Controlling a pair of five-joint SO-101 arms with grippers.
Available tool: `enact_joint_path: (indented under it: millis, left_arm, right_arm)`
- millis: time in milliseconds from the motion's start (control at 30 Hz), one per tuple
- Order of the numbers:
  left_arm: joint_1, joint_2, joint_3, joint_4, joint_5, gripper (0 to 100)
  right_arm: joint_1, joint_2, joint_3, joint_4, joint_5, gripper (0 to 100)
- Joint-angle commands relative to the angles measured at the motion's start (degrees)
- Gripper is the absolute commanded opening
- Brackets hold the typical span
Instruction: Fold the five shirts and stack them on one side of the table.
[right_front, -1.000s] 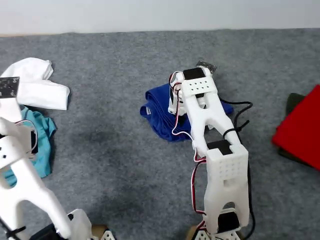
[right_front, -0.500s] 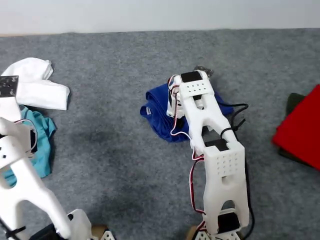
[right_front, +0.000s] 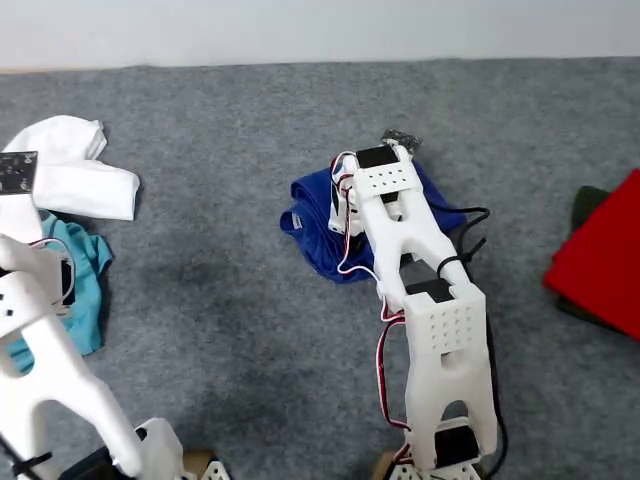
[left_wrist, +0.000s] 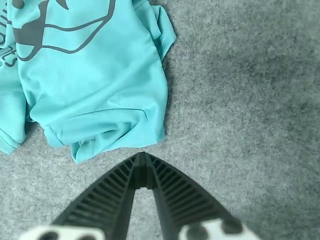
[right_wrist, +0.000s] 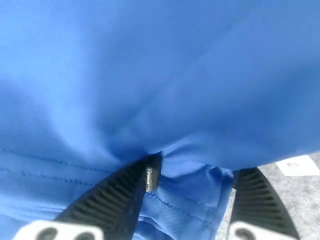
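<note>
Five shirts are seen from the high view on a grey, felt-like surface (right_front: 220, 330). A blue shirt (right_front: 315, 225) is bunched into a rounded, creased heap near the middle. Well to the left of the blue shirt a white shirt (right_front: 75, 175) is rolled into a soft lump, and a teal shirt (right_front: 85, 270) is spread flatter just in front of it. Well to the right of the blue shirt a red shirt (right_front: 600, 260) is laid flat with a straight edge, and a dark green shirt (right_front: 585, 205) shows from under it. The blocky white plastic right arm (right_front: 420, 260) is stretched over the blue shirt. The left arm (right_front: 40, 370) is raised far to the left of it.

In the left wrist view, well apart from the blue shirt, the left tool (left_wrist: 143, 165) is shown pressed together to a point with nothing held, its black inner faces ribbed. The smooth teal shirt (left_wrist: 90, 75), marked with a dark grey print, is wrinkled at its hem, which is not touched by the tips.

In the right wrist view, the right tool (right_wrist: 197, 167) is spread on the blue shirt (right_wrist: 150, 75). A stitched fold of the smooth fabric is gathered between the ribbed jaws.
</note>
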Motion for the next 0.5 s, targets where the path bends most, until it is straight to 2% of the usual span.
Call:
enact_joint_path:
  millis: [0,167,467]
  left_arm:
    - [-0.26,-1.76,-0.40,-0.88,0.09,0]
    - [-0.26,-1.76,-0.40,-0.88,0.09,0]
    - [-0.26,-1.76,-0.48,-0.70,0.09,0]
  right_arm:
    - [-1.19,2.15,-1.67,-2.07,-0.79,24.9]
    - [-1.10,2.15,-1.67,-2.42,-0.44,2.4]
    - [0.66,-0.48,-4.75,0.48,-0.70,0.9]
